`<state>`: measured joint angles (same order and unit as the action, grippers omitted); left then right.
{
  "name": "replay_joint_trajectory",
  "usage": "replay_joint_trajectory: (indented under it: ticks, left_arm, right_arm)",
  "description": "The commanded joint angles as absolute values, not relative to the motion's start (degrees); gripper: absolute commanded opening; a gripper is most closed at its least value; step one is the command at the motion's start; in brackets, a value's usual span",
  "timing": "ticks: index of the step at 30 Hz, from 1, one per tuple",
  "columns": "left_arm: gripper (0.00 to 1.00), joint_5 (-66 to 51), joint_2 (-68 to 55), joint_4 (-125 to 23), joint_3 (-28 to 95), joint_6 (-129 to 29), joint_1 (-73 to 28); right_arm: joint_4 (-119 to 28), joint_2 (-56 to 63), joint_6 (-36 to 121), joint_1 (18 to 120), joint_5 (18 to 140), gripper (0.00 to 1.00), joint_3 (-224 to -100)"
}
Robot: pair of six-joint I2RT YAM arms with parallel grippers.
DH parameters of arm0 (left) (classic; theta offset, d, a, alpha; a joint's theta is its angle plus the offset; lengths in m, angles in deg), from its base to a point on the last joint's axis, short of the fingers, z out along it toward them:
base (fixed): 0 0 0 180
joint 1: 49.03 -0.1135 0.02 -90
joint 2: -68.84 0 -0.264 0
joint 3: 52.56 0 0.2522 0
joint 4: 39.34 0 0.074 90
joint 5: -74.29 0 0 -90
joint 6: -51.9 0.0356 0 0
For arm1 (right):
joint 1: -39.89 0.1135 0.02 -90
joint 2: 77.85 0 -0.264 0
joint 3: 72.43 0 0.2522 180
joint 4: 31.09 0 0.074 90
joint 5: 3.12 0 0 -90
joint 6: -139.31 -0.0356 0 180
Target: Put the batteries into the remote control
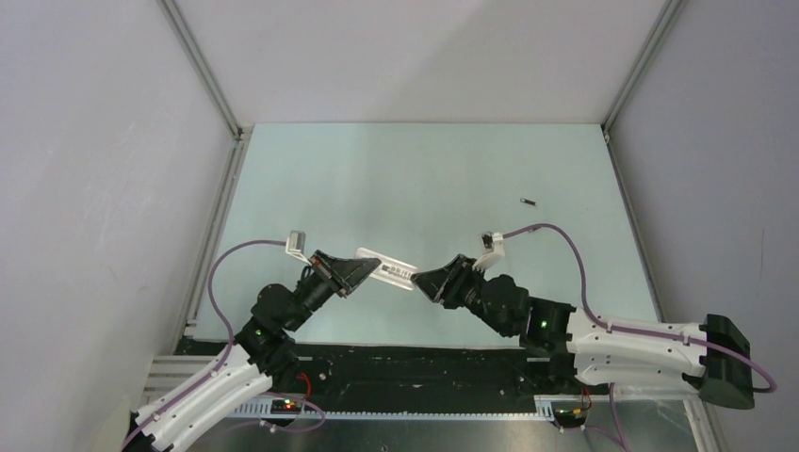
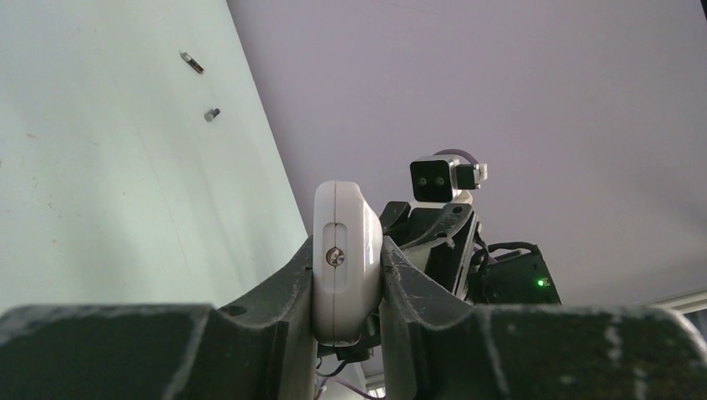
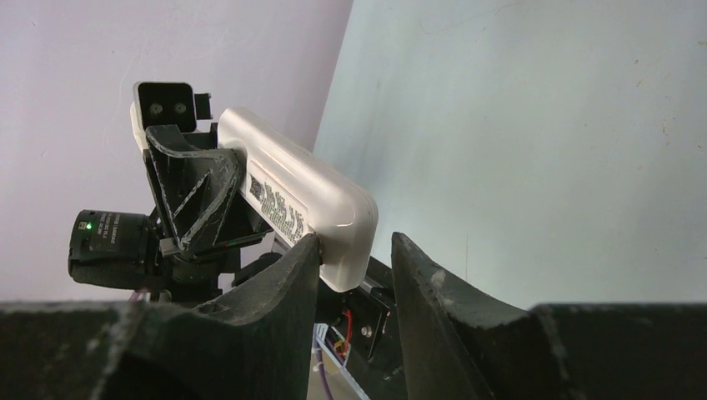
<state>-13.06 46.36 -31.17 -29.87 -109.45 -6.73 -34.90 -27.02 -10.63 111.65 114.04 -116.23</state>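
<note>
Left gripper clamps narrow on one end of the remote, gripping it by its broad faces above the bench, near the middle of the near edge. Right gripper stands part-open around the remote's other end: one finger touches its side and the other stands just clear. A battery lies on the bench toward the right edge, well apart from both arms. A small dark piece lies near it, too small to identify.
</note>
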Motion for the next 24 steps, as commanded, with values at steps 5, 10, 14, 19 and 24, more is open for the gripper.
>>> replay_joint_trajectory:
  ticks: [5,10,14,19,24]
  left_arm:
    - [0.00,-11.26,46.68,-25.68,-27.39,-110.04,-6.48]
    - [0.00,-11.34,46.60,-25.62,-27.29,-110.07,-6.49]
    - [0.00,-11.48,46.58,-25.67,-27.35,-110.14,-6.45]
    - [0.00,-11.46,46.43,-25.66,-27.42,-109.96,-6.41]
    - [0.00,-11.66,46.69,-25.63,-27.69,-109.56,-6.49]
  right_arm:
    - [-33.66,-25.07,-10.23,110.90,112.80,0.42,-117.74]
    - [-32.71,-24.37,-10.18,110.34,111.79,0.43,-117.73]
    - [-32.48,-24.15,-10.24,110.05,111.40,0.45,-117.74]
    - [-33.09,-25.08,-10.09,109.97,111.90,0.47,-117.72]
    - [-35.78,-26.78,-10.20,110.33,114.30,0.44,-117.70]
